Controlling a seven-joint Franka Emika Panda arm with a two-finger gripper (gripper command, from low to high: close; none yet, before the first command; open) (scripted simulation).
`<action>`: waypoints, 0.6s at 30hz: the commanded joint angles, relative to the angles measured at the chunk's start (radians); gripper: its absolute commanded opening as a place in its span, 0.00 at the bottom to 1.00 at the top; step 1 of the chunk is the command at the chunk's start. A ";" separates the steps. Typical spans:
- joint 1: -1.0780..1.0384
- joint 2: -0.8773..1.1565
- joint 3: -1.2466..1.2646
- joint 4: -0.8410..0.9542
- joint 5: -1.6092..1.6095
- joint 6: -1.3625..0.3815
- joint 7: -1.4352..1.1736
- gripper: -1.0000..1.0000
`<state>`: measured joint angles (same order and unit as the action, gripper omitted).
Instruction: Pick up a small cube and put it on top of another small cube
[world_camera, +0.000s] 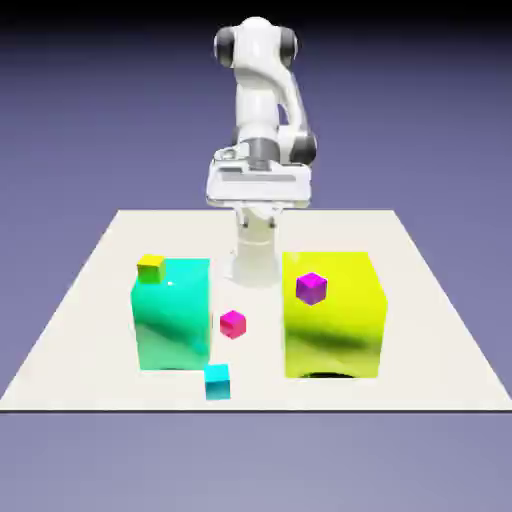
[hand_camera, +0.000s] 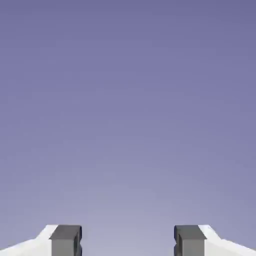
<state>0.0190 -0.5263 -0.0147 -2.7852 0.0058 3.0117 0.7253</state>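
The gripper (hand_camera: 128, 242) sits high on the folded arm (world_camera: 258, 100), well above the tabletop. Hand view: two grey fingertips (hand_camera: 65, 240) at the bottom edge, spread wide apart, nothing between them. Only plain blue-violet backdrop fills the rest of that view; no cube or table in it. Gripper wide open, holding nothing.

Exterior view, clock directions taken from the table centre:
- Arm base stands at 12 o'clock, well in from the table's (world_camera: 90, 330) far edge. The hand's white body faces the camera above it.
- Big teal-green block (world_camera: 171, 315) at about 9 o'clock, resting on the table.
- Small yellow cube (world_camera: 151, 267) at about 10 o'clock, at the teal-green block's upper far corner on the exterior view's left. Whether it rests on the block's top or on the table just behind it, cannot tell.
- Small magenta cube (world_camera: 232, 323) near the centre, just beside the teal-green block, between the two big blocks.
- Big yellow-green block (world_camera: 333, 315) at about 3 o'clock, with a dark shadow at its near bottom edge.
- Small purple cube (world_camera: 311, 288) shows against the yellow-green block's upper part, near its top edge on the side toward centre.
- Small cyan cube (world_camera: 217, 381) at about 6 o'clock, on the table near the near edge, just in front of the teal-green block's near corner. Well apart from the yellow cube, with the teal-green block between them, and far from the gripper.
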 joint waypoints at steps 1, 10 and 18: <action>0.006 0.036 -0.012 0.021 0.005 -0.021 -0.013 0.50; 0.058 0.362 -0.121 0.205 0.048 -0.210 -0.130 0.50; 0.105 0.652 -0.219 0.370 0.087 -0.377 -0.235 0.50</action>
<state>0.1231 0.1260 -0.2333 -2.4155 0.0924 2.6344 0.4907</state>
